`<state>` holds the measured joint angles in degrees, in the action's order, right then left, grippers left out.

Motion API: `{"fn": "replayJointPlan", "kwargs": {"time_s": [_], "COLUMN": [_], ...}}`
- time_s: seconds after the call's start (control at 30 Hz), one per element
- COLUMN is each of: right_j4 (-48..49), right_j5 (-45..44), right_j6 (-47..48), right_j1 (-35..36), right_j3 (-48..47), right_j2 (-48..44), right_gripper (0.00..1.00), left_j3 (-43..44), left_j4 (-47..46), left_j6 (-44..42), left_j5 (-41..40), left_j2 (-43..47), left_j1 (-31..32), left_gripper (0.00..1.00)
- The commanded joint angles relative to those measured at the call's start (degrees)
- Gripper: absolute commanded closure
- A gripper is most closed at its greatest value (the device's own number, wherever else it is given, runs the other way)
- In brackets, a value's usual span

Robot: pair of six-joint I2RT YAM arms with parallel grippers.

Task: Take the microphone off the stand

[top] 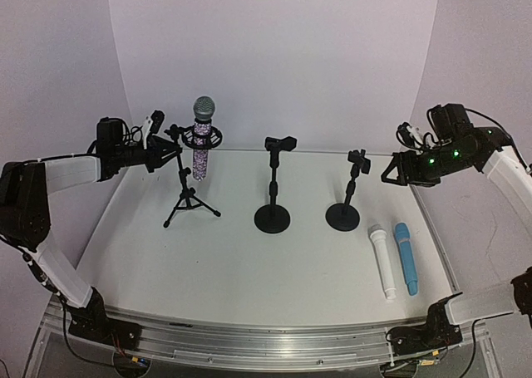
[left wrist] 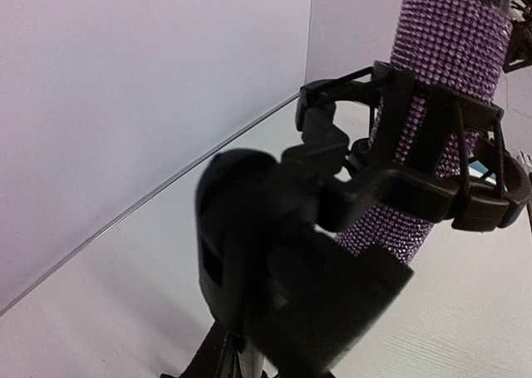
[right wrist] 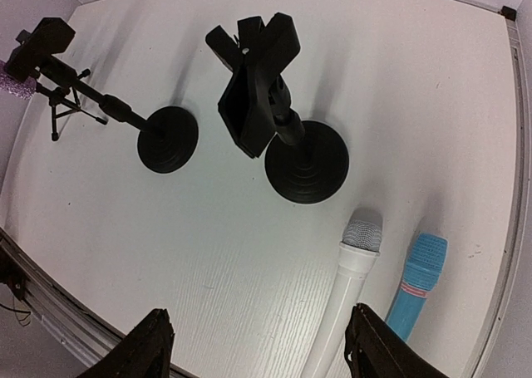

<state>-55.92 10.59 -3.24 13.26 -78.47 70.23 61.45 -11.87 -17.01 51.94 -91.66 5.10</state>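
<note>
The microphone (top: pixel 202 141), its body glittering with purple studs under a grey mesh head, is standing upright in the black ringed cradle (left wrist: pixel 465 199) of the tripod stand (top: pixel 188 197), at the far left. The left gripper (top: pixel 166 149) is sitting just beside the stand's upper joint, left of the microphone. I cannot tell whether its jaws are pinching anything. The right gripper (right wrist: pixel 264 349) is hanging with its jaws spread and holding nothing.

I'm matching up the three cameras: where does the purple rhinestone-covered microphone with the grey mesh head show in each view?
Top external: the purple rhinestone-covered microphone is at upper left, upright in its cradle.
Left wrist: the microphone is at upper right, close up, body only.
Right wrist: the microphone is a purple sliver at the far left edge.
Shared landmark: the black tripod stand that holds it.
</note>
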Motion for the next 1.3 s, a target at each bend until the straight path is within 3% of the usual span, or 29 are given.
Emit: {"fn": "replayJointPlan", "kwargs": {"time_s": [0.0,0.27,0.7,0.97,1.1,1.27], "right_j4": [1.46,1.47,1.58,1.59,2.14,3.18], "right_j5": [1.19,1.32,2.55,4.15,2.50,-1.14], "right_j6": [-0.71,-0.87,-2.51,-5.71,-9.25,-14.93], "right_j1": [0.04,0.10,0.08,0.76,4.86,16.78], "right_j3": [-0.99,-1.17,-3.28,-6.09,-7.81,-13.35], "right_j2": [-0.23,-0.66,-2.29,-2.27,-2.10,2.23], "right_gripper": [0.32,0.31,0.31,0.31,0.32,0.31], "left_j3": [2.32,2.75,-8.13,-15.15,-18.18,-19.12], "left_j4": [-3.33,-4.55,-11.29,-5.76,-6.40,-10.06], "left_j6": [1.27,1.55,8.19,1.25,0.09,0.86], "left_j5": [-0.13,0.77,8.56,14.43,13.41,13.22], "left_j2": [-0.83,-2.09,10.11,18.29,21.59,21.20], "left_j1": [0.10,0.60,2.23,7.06,13.40,18.97], "left_gripper": [0.85,1.00,1.00,1.00,1.00,1.00]}}
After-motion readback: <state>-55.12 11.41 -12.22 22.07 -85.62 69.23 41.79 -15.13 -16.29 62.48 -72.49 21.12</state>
